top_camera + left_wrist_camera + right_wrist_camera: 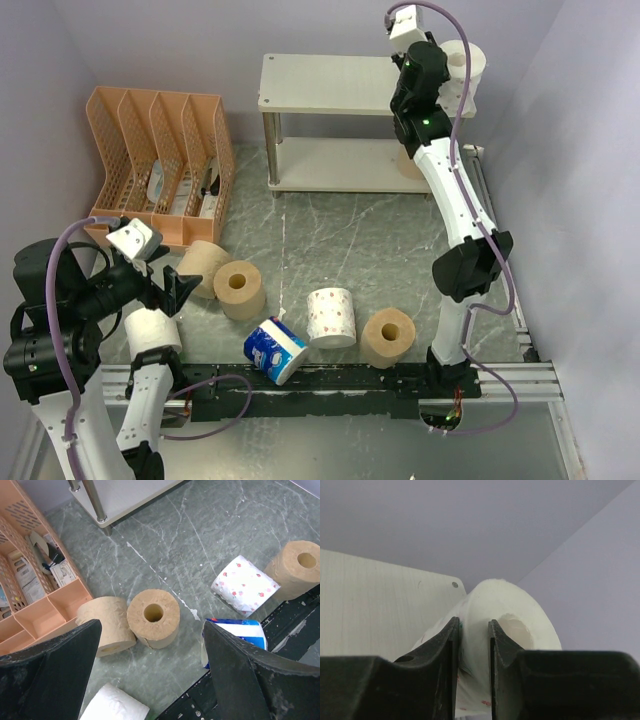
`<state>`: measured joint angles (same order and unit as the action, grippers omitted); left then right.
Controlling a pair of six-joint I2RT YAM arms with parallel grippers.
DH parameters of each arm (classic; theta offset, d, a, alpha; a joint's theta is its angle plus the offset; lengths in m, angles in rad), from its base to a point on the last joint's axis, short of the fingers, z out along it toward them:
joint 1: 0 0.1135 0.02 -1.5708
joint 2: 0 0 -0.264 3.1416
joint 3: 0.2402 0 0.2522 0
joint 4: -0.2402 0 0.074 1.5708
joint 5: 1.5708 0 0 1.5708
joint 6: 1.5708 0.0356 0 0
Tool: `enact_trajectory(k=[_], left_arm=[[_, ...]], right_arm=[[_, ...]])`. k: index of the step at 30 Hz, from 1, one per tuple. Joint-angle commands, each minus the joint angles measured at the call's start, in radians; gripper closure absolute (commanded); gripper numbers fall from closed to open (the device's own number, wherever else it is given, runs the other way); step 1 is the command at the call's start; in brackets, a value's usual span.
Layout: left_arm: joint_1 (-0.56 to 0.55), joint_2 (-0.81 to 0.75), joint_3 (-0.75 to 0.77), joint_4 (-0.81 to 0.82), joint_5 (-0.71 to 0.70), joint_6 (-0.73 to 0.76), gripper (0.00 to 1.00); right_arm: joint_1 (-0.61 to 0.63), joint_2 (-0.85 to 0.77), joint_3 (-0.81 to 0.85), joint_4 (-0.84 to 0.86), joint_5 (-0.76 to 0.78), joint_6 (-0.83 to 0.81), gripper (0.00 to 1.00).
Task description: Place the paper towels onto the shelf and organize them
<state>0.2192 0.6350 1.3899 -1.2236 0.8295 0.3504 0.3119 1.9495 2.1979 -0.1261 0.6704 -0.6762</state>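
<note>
Right arm (455,205) is stretched far forward from its base. Its long link runs up the right side of the table (350,240), and the wrist is bent over the right end of the shelf (330,85). Right gripper (471,630) is almost closed, with its fingers (447,652) pinching the wall of a white roll (466,62). In the wrist view the hollow core shows just right of the right-hand finger, and there are faint reddish marks low on the paper. This roll is at the right end of the top board; cannot tell whether it rests on the board. A tan shape (408,163) at the right end of the lower board is mostly hidden by the arm.

Left arm (60,330) is folded back at the near left corner, wrist angled down toward the table. Left gripper (172,287) is spread wide, holds nothing and hangs above the loose rolls. Below it two tan rolls touch each other: one on its side (102,625) just beside the orange file organizer (160,165), the other core-up (153,615). A plain white roll (115,707) lies near the table's front edge. The blue-white wrapped roll (240,632), pink-printed roll (244,586) and third tan roll (295,567) lie along the near side of the table.
</note>
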Motion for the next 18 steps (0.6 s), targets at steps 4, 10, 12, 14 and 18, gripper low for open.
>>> enact_trajectory(k=[4, 10, 12, 14, 18], left_arm=[[0.010, 0.031, -0.009, 0.022, -0.022, -0.017, 0.05], [0.024, 0.051, -0.009, 0.022, -0.027, -0.018, 0.05], [0.030, 0.059, -0.014, 0.025, -0.027, -0.019, 0.05], [0.032, 0.068, -0.022, 0.031, -0.030, -0.017, 0.05], [0.041, 0.094, -0.031, 0.038, -0.032, -0.017, 0.05]], right_arm=[[-0.049, 0.064, -0.006, 0.079, -0.073, 0.027, 0.79], [-0.082, 0.123, 0.048, 0.089, -0.149, 0.077, 0.73], [-0.090, 0.137, 0.066, 0.088, -0.179, 0.098, 0.72], [-0.090, 0.148, 0.085, 0.074, -0.220, 0.110, 0.70], [-0.086, 0.149, 0.089, 0.077, -0.289, 0.150, 0.48]])
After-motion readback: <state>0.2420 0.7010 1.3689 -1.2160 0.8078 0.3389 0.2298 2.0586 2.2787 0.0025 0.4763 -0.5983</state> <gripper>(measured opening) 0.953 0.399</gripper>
